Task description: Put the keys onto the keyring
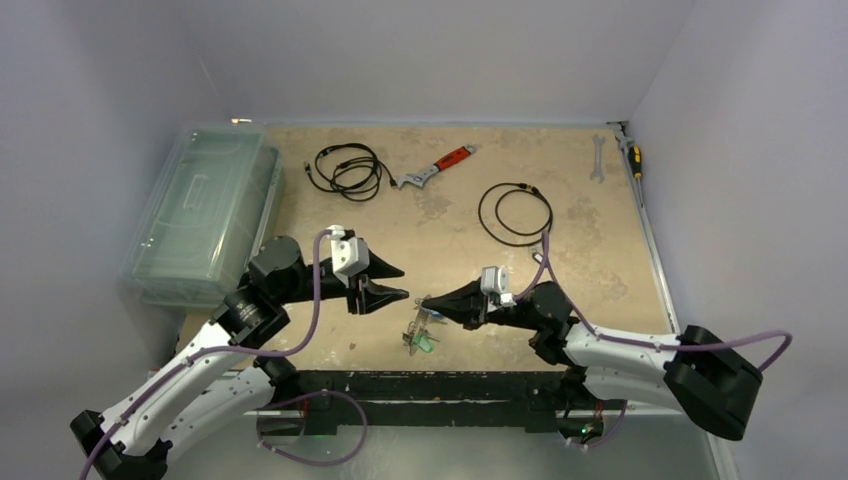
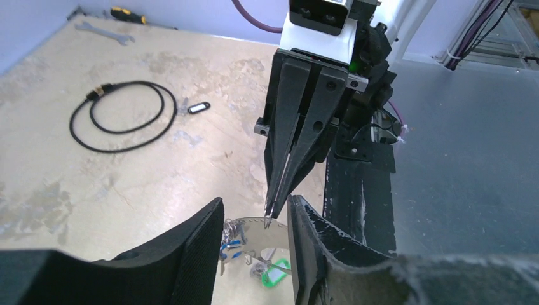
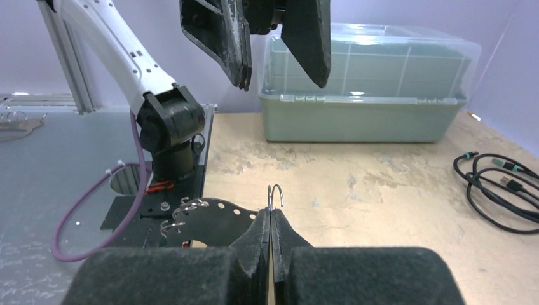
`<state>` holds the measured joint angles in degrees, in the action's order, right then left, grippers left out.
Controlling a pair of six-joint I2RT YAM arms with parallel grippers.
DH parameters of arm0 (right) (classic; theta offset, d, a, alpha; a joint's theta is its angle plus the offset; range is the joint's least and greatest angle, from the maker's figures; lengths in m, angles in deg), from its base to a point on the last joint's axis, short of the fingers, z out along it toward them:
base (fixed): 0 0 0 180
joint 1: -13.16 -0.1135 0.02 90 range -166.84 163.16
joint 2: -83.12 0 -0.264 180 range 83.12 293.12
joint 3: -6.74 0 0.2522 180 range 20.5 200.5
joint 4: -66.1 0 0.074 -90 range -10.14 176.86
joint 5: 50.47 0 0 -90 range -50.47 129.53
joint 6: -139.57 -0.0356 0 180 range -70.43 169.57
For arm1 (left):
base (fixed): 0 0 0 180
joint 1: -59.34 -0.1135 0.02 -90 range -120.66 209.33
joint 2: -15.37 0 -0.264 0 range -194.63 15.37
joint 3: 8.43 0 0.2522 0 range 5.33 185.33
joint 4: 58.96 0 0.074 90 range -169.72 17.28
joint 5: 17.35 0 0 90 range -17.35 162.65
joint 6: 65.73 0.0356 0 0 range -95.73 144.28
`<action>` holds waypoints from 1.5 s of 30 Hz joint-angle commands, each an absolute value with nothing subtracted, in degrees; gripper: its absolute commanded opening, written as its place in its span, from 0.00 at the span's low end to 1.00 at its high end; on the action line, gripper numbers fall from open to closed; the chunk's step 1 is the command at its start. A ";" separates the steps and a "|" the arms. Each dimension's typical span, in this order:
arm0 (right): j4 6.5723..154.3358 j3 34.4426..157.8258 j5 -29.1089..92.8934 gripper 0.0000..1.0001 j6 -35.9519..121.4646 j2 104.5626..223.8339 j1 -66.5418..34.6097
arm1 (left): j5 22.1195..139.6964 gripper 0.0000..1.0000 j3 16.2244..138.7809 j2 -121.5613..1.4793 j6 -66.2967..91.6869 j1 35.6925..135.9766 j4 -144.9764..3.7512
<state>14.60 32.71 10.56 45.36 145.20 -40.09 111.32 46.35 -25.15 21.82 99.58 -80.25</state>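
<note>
The keyring (image 2: 254, 232) is a thin grey hoop with holes along its rim, and it also shows dark in the right wrist view (image 3: 216, 215). My right gripper (image 1: 427, 302) (image 3: 271, 213) is shut on a small silver hook (image 3: 274, 194) at the keyring's rim and holds it near the table's front edge. Keys with blue heads (image 2: 232, 249) and a green tag (image 2: 274, 274) hang from the ring, and they show in the top view (image 1: 422, 342). My left gripper (image 1: 404, 283) (image 2: 255, 203) is open and empty, with its jaws above and to the left of the right gripper's tip. A dark key tag (image 2: 198, 107) lies apart by a cable loop.
A clear plastic box (image 1: 205, 210) stands at the left. Black cable loops (image 1: 345, 170) (image 1: 515, 212) and a red-handled wrench (image 1: 440, 167) lie at the back. A spanner (image 1: 597, 157) and a screwdriver (image 1: 633, 160) lie at the back right.
</note>
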 commanded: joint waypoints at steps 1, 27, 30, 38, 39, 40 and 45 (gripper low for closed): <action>24.11 36.11 13.22 0.00 48.18 137.72 -40.32 | 111.30 0.39 45.29 -24.10 24.01 99.51 -76.46; 38.19 41.54 15.48 0.00 49.22 126.62 -40.45 | 120.03 0.35 38.81 -31.39 18.72 99.57 -62.78; 38.48 41.83 15.51 0.00 49.22 126.29 -40.45 | 119.45 0.35 38.10 -31.48 17.79 99.51 -60.97; 38.50 42.38 15.13 0.00 48.89 127.01 -40.45 | 119.77 0.31 36.30 -32.62 14.40 99.59 -54.67; 38.30 42.43 15.04 0.00 48.75 127.13 -40.45 | 119.74 0.30 36.20 -32.85 14.21 99.56 -54.17; 38.21 42.47 15.01 0.00 48.70 127.15 -40.45 | 119.83 0.29 36.11 -33.07 14.10 99.54 -53.93; 38.08 42.63 14.85 0.00 48.54 127.49 -40.54 | 119.93 0.24 35.81 -33.50 13.96 99.55 -52.81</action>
